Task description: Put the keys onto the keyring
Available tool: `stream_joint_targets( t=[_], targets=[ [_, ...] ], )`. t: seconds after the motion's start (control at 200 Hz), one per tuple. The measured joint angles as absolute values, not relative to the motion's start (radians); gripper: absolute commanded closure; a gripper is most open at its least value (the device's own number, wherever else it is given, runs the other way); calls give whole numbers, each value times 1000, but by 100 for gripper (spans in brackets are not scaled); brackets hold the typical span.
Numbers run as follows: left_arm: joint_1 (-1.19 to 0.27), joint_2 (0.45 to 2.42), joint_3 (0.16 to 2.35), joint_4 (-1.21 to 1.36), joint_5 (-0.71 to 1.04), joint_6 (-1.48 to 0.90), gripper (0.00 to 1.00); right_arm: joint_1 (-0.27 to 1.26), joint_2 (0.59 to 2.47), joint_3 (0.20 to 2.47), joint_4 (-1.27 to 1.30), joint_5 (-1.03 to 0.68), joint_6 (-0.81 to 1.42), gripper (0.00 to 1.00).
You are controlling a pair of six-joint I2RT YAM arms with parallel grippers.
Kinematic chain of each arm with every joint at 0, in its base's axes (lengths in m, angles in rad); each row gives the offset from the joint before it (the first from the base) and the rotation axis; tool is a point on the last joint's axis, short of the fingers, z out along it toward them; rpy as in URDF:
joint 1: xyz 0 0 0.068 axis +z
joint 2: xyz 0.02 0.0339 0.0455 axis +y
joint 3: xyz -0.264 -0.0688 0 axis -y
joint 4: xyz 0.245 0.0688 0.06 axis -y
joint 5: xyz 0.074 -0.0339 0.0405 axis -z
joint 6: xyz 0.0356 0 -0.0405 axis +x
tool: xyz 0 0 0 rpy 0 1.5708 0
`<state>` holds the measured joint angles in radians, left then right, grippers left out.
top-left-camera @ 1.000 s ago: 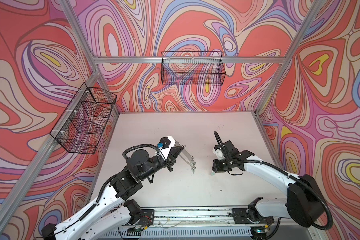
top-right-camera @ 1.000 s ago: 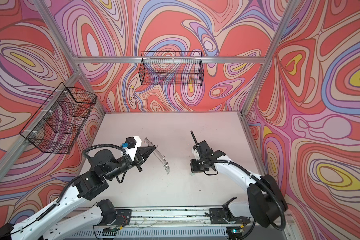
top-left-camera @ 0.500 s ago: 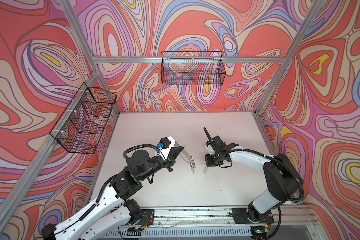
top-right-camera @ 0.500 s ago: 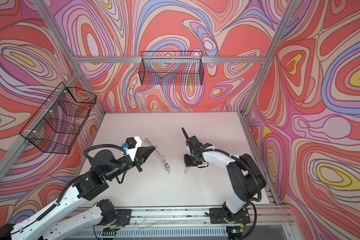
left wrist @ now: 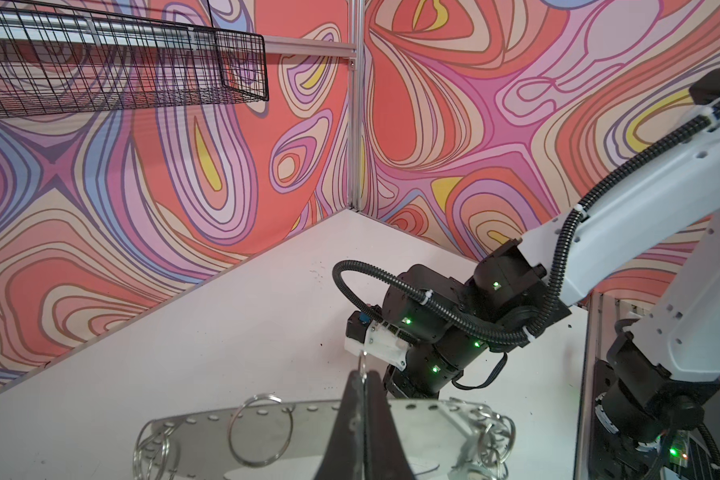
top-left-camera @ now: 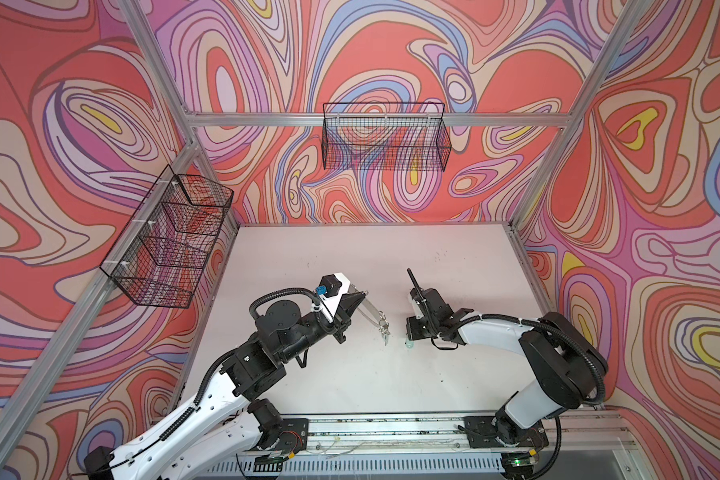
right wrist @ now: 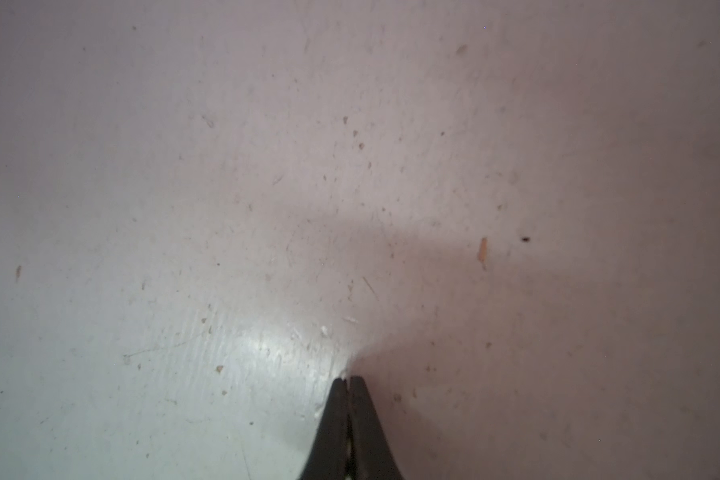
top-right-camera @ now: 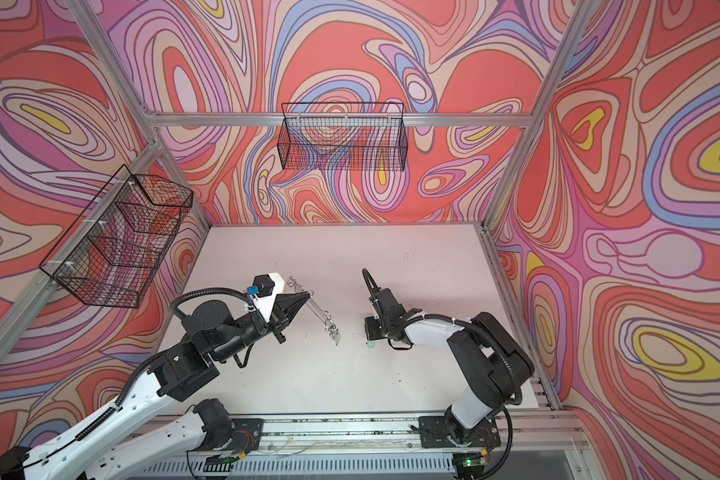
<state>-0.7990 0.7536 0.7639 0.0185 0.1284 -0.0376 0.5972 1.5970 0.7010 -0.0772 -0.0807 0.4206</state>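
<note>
**Moved: right gripper (right wrist: 350, 379) brought in toward the keyring; left side unchanged**

Compared with a second ago, the right gripper is placed nearer the middle and its elbow is folded back. The left gripper (left wrist: 362, 374) is held where it was. Jaws on both are pressed together.

The left is clamped on the rim of the flat, thin, brownish-grey metal oval keyring plate (left wrist: 308, 419). The plate is carried in the air over the pale grey tabletop (top-left-camera: 350, 257) and seen nearly edge-on in both top views. What looks like a small metal hung key (top-right-camera: 336, 337) dangles from its low end.

A small metal key with a pale mint-blue oval plastic tag (top-left-camera: 409, 343) is seen at the right tips, close to the table. It is near the plate but apart from it, and is judged to be pinched.

Handling:
- The keyring plate is judged stiff, light and slick, and may pivot in an edge pinch.
- The mint-tagged key is judged thin and light, with its tag free to swing.
- It is best taken at the key head, so its tiny ring is left clear for a wire loop.

Not resolved:
- The key blade cannot be made out.
- Only tabletop and closed tips are shown in the right wrist view.
- Free loops cannot be picked out.
- The plate's lower part is cut off in the left wrist view.
</note>
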Motion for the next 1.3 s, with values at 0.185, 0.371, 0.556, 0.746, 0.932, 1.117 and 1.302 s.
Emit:
stream_joint_targets(
  t=[0.185, 0.371, 0.556, 0.746, 0.932, 1.117, 1.302],
  targets=[
    [-799, 753, 764, 19, 119, -38, 100, 599, 1558, 642, 17, -68, 453, 68],
    [-799, 754, 763, 19, 115, -39, 100, 599, 1477, 701, -49, -52, 458, 52],
    [-799, 753, 763, 19, 115, -39, 100, 582, 1481, 901, -245, -57, 417, 55],
    [-799, 753, 763, 19, 117, -47, 100, 473, 1519, 1018, -435, -198, 363, 68],
    [-799, 753, 763, 19, 125, -56, 100, 372, 1615, 1034, -579, -331, 329, 69],
    [-799, 753, 763, 19, 132, -57, 100, 372, 1695, 1037, -633, -423, 322, 69],
    [-799, 752, 763, 19, 134, -57, 100, 368, 1761, 1068, -648, -462, 319, 70]
  ],
)
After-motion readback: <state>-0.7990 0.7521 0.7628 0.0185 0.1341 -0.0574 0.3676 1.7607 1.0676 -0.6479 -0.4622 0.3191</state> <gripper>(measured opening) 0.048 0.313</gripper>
